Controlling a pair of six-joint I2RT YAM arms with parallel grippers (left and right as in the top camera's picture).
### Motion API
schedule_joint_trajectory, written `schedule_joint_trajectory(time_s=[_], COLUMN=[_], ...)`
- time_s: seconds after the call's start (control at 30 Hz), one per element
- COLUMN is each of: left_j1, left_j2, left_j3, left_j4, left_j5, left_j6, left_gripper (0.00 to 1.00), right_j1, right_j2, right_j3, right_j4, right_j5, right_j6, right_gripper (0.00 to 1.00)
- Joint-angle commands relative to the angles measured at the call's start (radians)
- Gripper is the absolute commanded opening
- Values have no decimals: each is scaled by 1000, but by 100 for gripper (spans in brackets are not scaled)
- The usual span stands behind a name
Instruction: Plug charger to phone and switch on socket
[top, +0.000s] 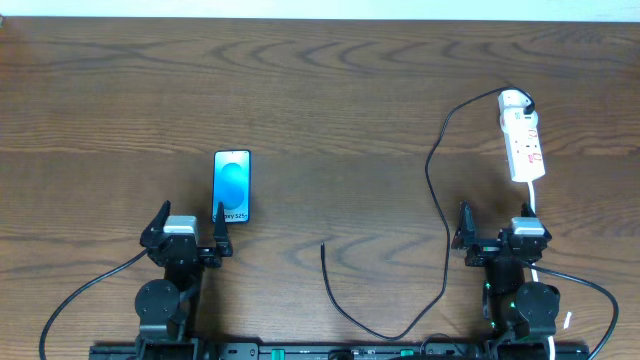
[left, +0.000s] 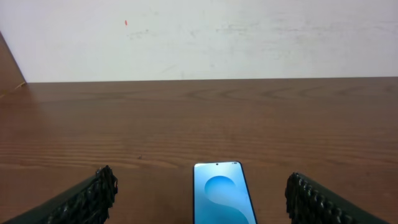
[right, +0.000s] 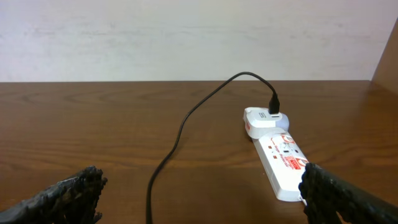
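The phone (top: 232, 185) lies face up, blue screen lit, just ahead of my left gripper (top: 190, 228); it also shows in the left wrist view (left: 221, 196). The left gripper (left: 199, 202) is open and empty, and the phone lies toward its right finger. The white socket strip (top: 522, 137) lies at the far right, a white adapter plugged in at its far end (right: 264, 119). The black charger cable (top: 440, 200) runs from the adapter in a long loop to its free tip (top: 322, 245) on the table. My right gripper (top: 493, 235) is open and empty, just short of the strip (right: 283, 165).
The strip's white cord (top: 533, 205) runs back past my right gripper. The cable loop (top: 395, 330) lies near the table's front edge between the two arm bases. A pale wall stands behind the table's far edge (left: 199, 79).
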Motion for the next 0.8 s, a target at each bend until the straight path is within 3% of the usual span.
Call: schedule_joint_trajectory(time_s=[0.0,0.77], left_j1=[4,4], left_j2=[0,0], left_j3=[-16,-16], left_j4=[-36,-29], left_j5=[20,13], left_j6=[-1,0], left_gripper=[89,89], right_j1=[8,8], right_j2=[-10,-10], right_j3=[-2,-2], right_j4=[-3,-3], right_j5=[6,6], right_j6=[-19,-19], right_gripper=[99,99])
